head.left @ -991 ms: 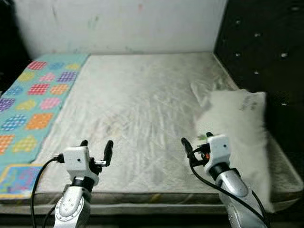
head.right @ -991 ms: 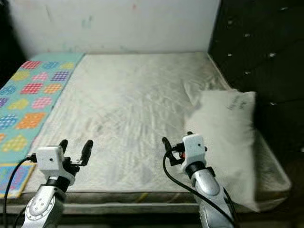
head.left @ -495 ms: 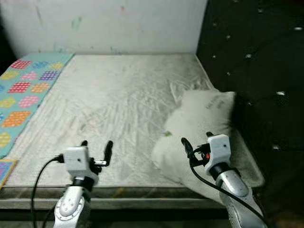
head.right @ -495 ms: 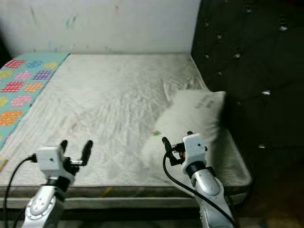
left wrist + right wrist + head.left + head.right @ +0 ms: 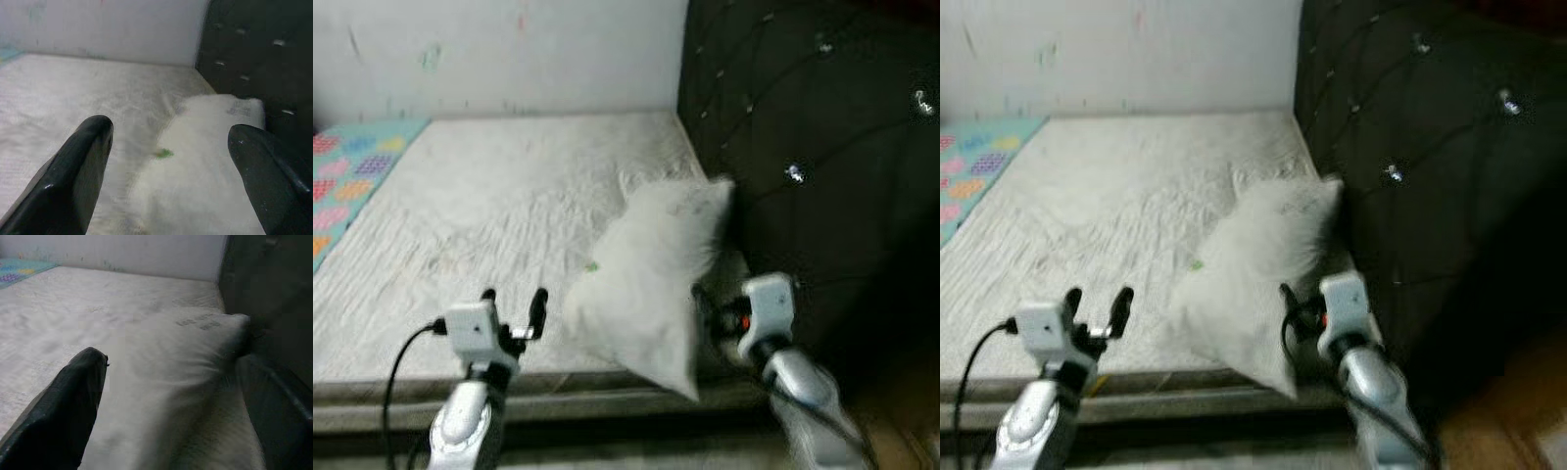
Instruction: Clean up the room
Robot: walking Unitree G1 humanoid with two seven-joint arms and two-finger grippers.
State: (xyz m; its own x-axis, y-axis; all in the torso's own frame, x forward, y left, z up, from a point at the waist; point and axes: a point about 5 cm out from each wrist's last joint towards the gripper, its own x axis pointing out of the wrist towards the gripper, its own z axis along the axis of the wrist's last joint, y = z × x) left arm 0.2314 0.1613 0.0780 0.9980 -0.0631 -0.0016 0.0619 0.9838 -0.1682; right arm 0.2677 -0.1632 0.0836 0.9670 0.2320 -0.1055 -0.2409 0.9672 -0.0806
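both end effectors, left (image 5: 514, 305) and right (image 5: 171, 396), gape wide; best close the right squarely on the pillow's (image 5: 651, 269) near corner.

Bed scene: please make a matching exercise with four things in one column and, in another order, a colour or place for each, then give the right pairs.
Things:
1. soft white pillow
2. dark tufted headboard
3. colourful patterned mat
4. small green speck

Descriptions:
A. far left of the mattress
B. black, with shiny buttons
C. lies on the pillow's left edge
D. rests against the headboard, at the mattress's right side

Pairs: 1-D, 2-B, 3-A, 4-C
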